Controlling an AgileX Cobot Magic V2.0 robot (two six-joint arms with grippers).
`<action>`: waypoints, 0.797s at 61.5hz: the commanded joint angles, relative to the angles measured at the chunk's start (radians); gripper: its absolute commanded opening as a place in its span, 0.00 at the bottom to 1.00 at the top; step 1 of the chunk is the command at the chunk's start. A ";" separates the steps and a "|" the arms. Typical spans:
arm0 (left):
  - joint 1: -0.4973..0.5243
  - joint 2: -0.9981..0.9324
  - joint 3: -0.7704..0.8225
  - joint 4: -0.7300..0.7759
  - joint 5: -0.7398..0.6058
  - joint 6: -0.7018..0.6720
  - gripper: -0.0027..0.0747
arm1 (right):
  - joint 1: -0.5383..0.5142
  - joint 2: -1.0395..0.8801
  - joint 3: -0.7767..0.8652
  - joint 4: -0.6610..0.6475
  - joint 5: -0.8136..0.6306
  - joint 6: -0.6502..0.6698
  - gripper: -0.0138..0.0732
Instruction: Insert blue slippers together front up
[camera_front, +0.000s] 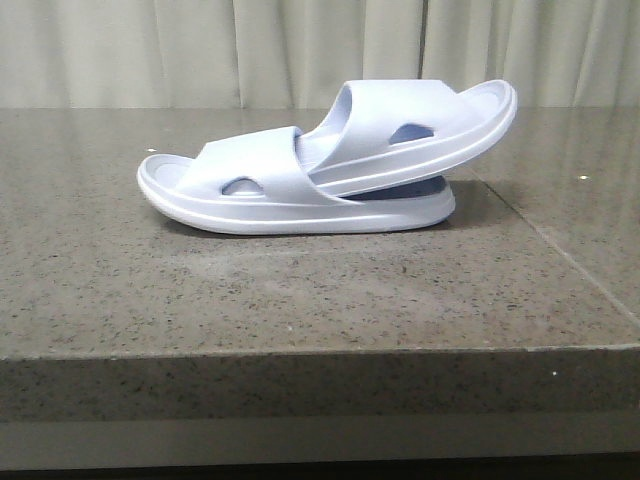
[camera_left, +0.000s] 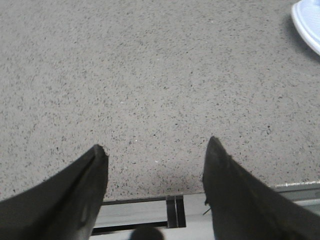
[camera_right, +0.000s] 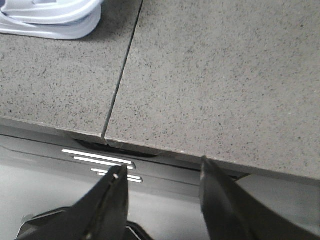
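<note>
Already the pale blue moulded foam slippers (camera_front: 320, 165) are nested mid-table, upper one tilted, liable to slip out if nudged, while left gripper (camera_left: 156, 155) and right gripper (camera_right: 162, 172) are held wide, empty, at the near edge.

Front view: no arm or gripper appeared in frame.

Left gripper (camera_left: 155, 152): seen only in its wrist view. Two dark fingers (camera_left: 82, 192) were spread wide apart, nothing between them. Tips hung just inside the near edge of the bench, above the surface.

Right gripper (camera_right: 162, 172): seen only in its wrist view. Fingers (camera_right: 112, 197) were likewise parted, holding nothing. Tips sat just off the near edge of the bench, short of the surface.
</note>
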 joint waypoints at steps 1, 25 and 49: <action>-0.011 -0.039 0.019 0.022 -0.127 -0.071 0.58 | 0.003 -0.027 -0.003 0.001 -0.085 0.002 0.58; -0.011 -0.086 0.090 -0.011 -0.316 -0.082 0.52 | 0.003 -0.075 0.086 0.004 -0.188 0.002 0.55; -0.011 -0.086 0.096 -0.027 -0.325 -0.082 0.03 | 0.003 -0.075 0.130 0.004 -0.192 0.002 0.07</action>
